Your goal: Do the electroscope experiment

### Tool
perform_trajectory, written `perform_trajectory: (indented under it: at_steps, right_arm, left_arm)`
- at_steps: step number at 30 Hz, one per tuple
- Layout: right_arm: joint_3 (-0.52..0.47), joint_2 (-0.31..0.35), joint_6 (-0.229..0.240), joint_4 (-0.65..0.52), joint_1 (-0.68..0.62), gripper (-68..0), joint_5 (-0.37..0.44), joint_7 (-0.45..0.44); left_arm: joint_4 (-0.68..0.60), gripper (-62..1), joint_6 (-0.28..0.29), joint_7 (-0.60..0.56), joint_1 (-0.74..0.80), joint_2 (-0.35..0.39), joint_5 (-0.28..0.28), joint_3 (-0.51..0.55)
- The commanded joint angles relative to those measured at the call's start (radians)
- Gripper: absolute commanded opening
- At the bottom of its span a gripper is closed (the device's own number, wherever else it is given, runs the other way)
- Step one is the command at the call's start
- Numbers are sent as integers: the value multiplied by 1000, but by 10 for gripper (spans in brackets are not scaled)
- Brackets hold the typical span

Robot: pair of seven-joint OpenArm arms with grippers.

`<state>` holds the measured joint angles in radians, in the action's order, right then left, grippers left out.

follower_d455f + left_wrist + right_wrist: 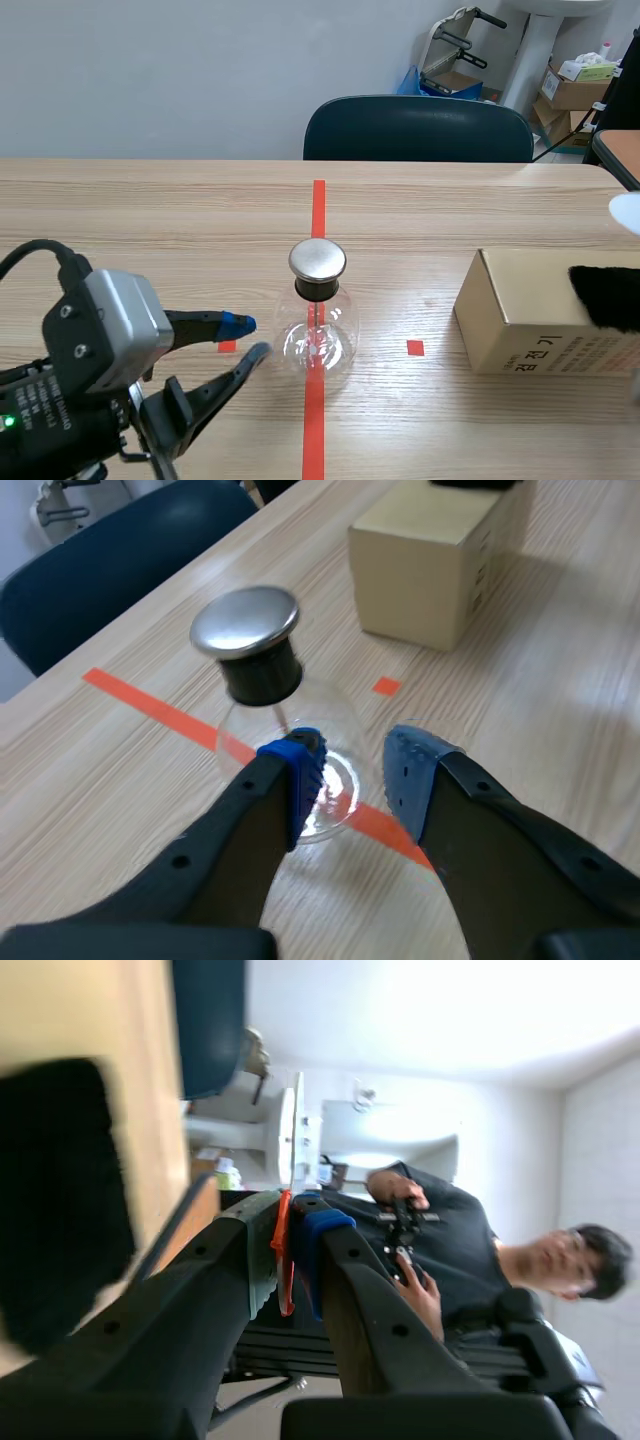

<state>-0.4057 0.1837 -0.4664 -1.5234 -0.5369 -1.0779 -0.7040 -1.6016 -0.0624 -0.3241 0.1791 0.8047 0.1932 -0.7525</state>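
Note:
The electroscope (318,322) is a clear glass flask with a black neck and a round metal cap (317,259), standing on the red tape line at mid-table. My left gripper (250,338) is nearly shut just left of the flask, low over the table. In the left wrist view the flask (275,710) stands right ahead of the gripper (355,770), its base partly behind one blue pad (300,775). My right gripper (290,1230) is shut on the orange handle of a flat white paddle (285,1260), tilted up beside a black fur cloth (55,1200).
A cardboard box (530,320) sits at the table's right with the black cloth (605,295) on it. A dark chair (418,130) stands behind the far edge. A person (440,1250) shows in the right wrist view, holding a controller.

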Motion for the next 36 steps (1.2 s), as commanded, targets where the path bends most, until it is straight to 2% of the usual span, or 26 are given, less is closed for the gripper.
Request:
perform_trajectory:
  at_steps: [1,6,9,12,19,26,30,33,36]
  right_arm:
    - [34,13,-6,-32,-1,-658,27,38]
    - [171,32,-8,-157,0,-658,61,208]
    - [260,55,-11,-220,4,-658,61,322]
    - [345,73,-18,-264,12,-658,51,416]
    - [520,80,-87,-271,22,-658,-100,599]
    - [652,79,-87,-269,28,-658,-225,742]
    - [729,79,-87,-256,51,-658,-268,827]
    - [778,79,-87,-228,73,-658,-307,885]
    - [811,79,-87,-192,89,-658,-338,932]
  left_arm:
    - [3,-484,6,-16,-20,-22,4,1]
    - [93,-535,14,-26,-76,-72,4,1]
    - [148,-576,61,-42,-105,-96,3,1]
    - [205,-576,84,-52,-130,-121,3,1]
    - [340,-575,89,-59,-181,-192,-1,1]
    - [453,-575,107,-87,-216,-246,-41,1]
    - [504,-576,114,-104,-230,-276,-51,1]
    - [534,-575,120,-109,-238,-295,-84,1]
    - [559,-575,137,-126,-243,-314,-94,1]
